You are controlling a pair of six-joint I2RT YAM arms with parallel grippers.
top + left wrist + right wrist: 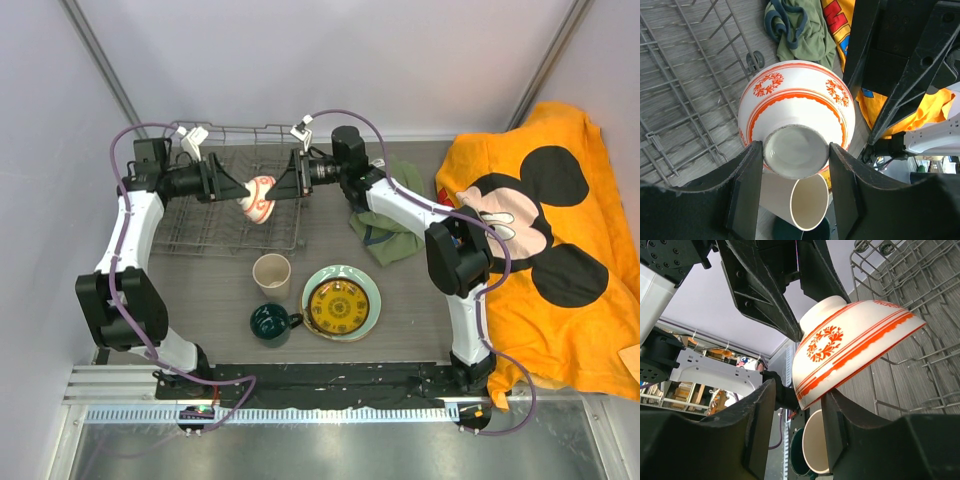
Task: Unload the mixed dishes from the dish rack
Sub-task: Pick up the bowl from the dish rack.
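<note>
Bowl: the red-and-white bowl (795, 95) is held on its side in the air, over the right-hand part of the rack (200, 225), between the two grippers.
Left gripper (795, 147): jaws pinch the bowl's foot ring, one finger on each side.
Right gripper (799, 392): jaws are spread, with the bowl's lower rim at the gap between them — whether they touch it cannot be told.
Cup (271, 272): beige, upright on the table just in front of the rack.
Mug (270, 323): dark green, just in front of the cup.
Plates: the yellow plate (340, 304) lies on the green plate (368, 285), right of the mug.
Cloth (385, 232): olive green, crumpled right of the rack — under the right arm.
</note>
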